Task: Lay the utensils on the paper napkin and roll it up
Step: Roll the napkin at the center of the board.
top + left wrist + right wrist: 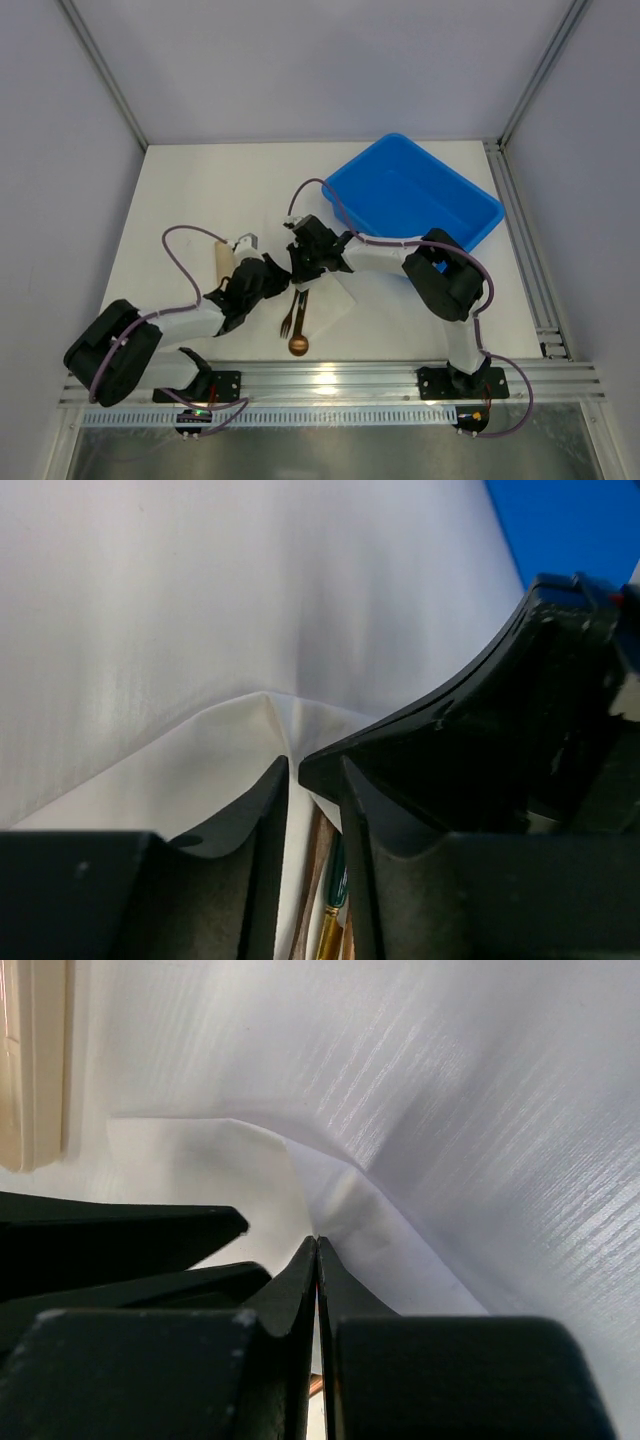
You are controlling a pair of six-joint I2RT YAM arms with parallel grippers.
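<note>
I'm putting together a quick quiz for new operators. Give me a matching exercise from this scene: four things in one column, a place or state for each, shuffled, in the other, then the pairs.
Things:
1. spoon
2. blue bin
3. tan cylinder
4. right gripper

Places or states:
a. lying left of the paper napkin
b. shut on the paper napkin's edge
c. farthest right, nothing visible inside
d. round bowl toward the near edge, beside the fork

Pairs: 1-d, 2-c, 3-a, 4-b
</note>
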